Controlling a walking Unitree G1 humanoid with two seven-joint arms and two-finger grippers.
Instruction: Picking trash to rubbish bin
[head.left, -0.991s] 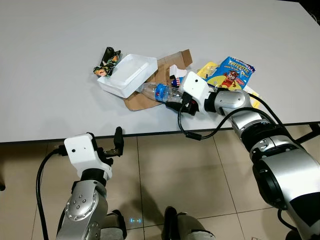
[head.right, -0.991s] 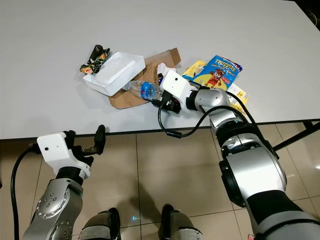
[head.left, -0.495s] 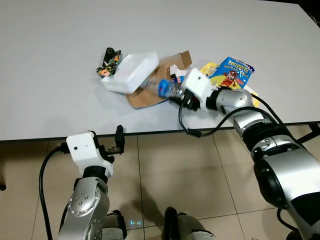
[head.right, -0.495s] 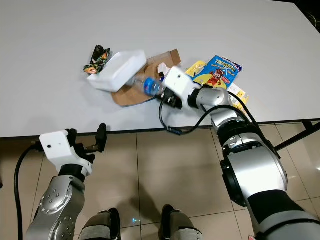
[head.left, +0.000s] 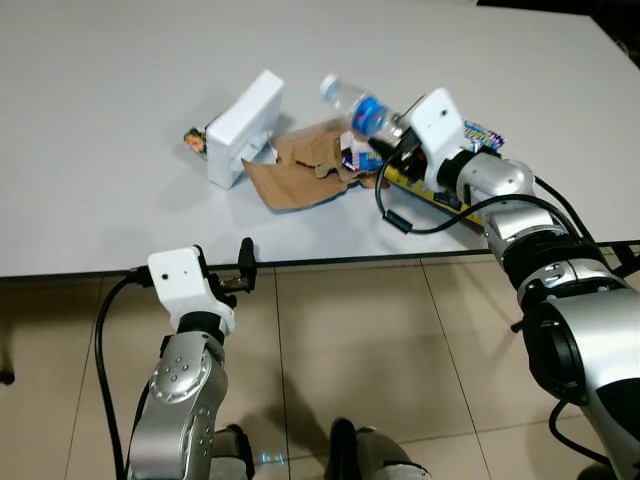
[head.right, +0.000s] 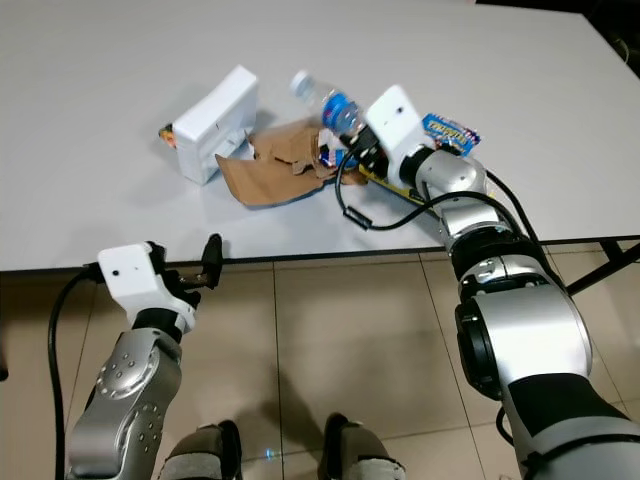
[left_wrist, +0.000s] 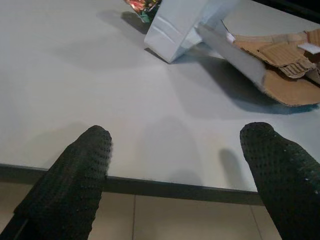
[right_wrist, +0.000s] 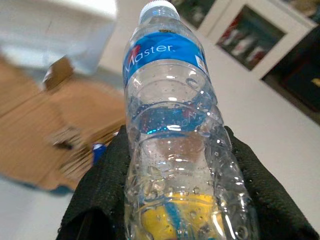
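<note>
My right gripper (head.left: 393, 137) is shut on a clear plastic bottle (head.left: 358, 107) with a blue label and holds it tilted above the white table (head.left: 120, 220). In the right wrist view the bottle (right_wrist: 172, 105) sits between the black fingers (right_wrist: 100, 195). Below it lies torn brown cardboard (head.left: 300, 172). A white foam box (head.left: 243, 128) stands tipped on its side to the left, with a dark snack wrapper (head.left: 192, 143) behind it. My left gripper (head.left: 245, 268) hangs open at the table's front edge, its fingers (left_wrist: 75, 170) apart with nothing between them.
A blue snack bag (head.left: 484, 135) and a yellow packet (head.left: 432, 195) lie partly under my right arm. The table's dark front edge (head.left: 330, 262) runs across the view, with beige floor tiles (head.left: 350, 360) below it.
The right gripper has lifted the bottle off the table and swung it up. The foam box got tipped onto its side and the cardboard shifted.
</note>
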